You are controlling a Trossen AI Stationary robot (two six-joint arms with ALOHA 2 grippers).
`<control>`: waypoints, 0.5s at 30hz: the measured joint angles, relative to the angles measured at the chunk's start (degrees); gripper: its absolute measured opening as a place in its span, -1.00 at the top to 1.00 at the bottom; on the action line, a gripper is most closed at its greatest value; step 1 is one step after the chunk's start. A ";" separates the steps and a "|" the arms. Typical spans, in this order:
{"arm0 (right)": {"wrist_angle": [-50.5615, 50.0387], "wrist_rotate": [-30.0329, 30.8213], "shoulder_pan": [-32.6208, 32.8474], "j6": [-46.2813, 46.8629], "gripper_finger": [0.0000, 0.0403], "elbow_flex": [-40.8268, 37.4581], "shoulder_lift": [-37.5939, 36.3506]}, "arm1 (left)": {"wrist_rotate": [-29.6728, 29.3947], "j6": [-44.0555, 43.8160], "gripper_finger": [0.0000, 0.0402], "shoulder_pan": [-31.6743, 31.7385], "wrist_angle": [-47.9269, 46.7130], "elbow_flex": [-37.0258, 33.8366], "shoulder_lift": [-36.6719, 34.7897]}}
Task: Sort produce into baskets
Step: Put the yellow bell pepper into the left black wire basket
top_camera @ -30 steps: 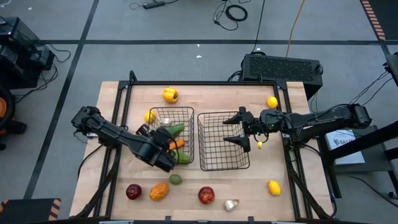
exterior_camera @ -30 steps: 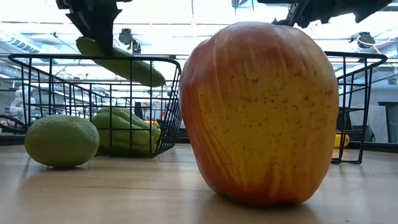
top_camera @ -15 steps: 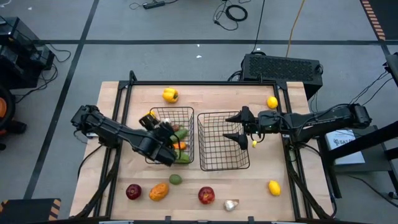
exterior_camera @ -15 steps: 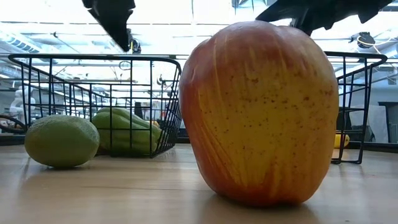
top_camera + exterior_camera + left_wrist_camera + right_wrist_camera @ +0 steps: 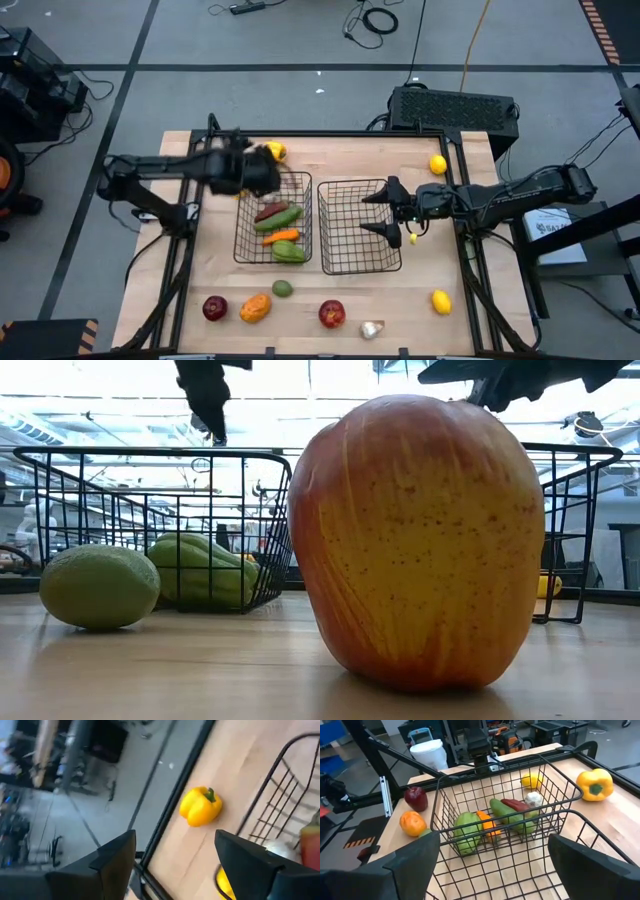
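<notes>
Yellow is what sits in front of our left gripper (image 5: pixel 175 865): a yellow bell pepper (image 5: pixel 200 806) lying on the bare wood just beyond the far rim of the left basket (image 5: pixel 240 238), close to the table's back edge. In the left wrist view the pepper lies straight ahead between the two spread, empty fingers, apart from them, its green stem showing on the side toward the basket. We judge this arm far nearer to it than the other. The pepper looks squat and lobed, with no clear long axis, so the approach angle should matter little.

The left basket already holds a green pepper, an orange piece, a cucumber, something dark red and a white garlic bulb. Our right gripper (image 5: pixel 388 213) hangs over the right basket (image 5: pixel 340 262), jaws wide and holding nothing; that basket looks empty.

Still loose on the table: a lemon (image 5: pixel 437 165) near the back right, another lemon (image 5: pixel 441 301) at front right, and along the front a dark red apple (image 5: pixel 214 308), an orange fruit (image 5: pixel 255 307), a green fruit (image 5: pixel 283 289), a red apple (image 5: pixel 331 314) and a garlic bulb (image 5: pixel 371 328)
</notes>
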 joint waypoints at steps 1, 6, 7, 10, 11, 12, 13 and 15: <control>0.02 0.00 0.00 -0.35 -0.79 0.00 0.00 | 1.58 5.16 -0.38 2.13 3.09 0.00 0.00; -0.09 0.03 0.00 -1.50 -0.79 0.00 0.00 | 3.04 22.20 -0.38 9.78 16.09 0.00 0.83; -0.20 0.03 0.00 -1.74 -0.79 0.00 0.00 | 3.06 24.36 -0.38 10.83 16.37 0.00 1.23; -0.86 0.05 0.00 -2.55 -0.79 0.00 0.00 | 3.11 26.92 -0.38 13.14 16.60 0.00 2.76; -1.06 0.07 0.00 -2.94 -0.79 0.00 0.00 | 3.42 28.59 -0.38 14.06 16.75 0.00 3.40; -1.16 0.09 0.00 -3.33 -0.79 0.00 0.00 | 4.52 30.30 -0.38 15.29 16.97 0.00 4.14; -1.25 0.07 0.00 -3.65 -0.79 0.00 0.00 | 6.57 32.37 -0.38 16.59 17.36 -0.02 4.89; -1.50 0.08 0.00 -4.10 -0.79 0.00 0.00 | 13.56 36.53 -0.38 19.29 18.23 -0.02 5.83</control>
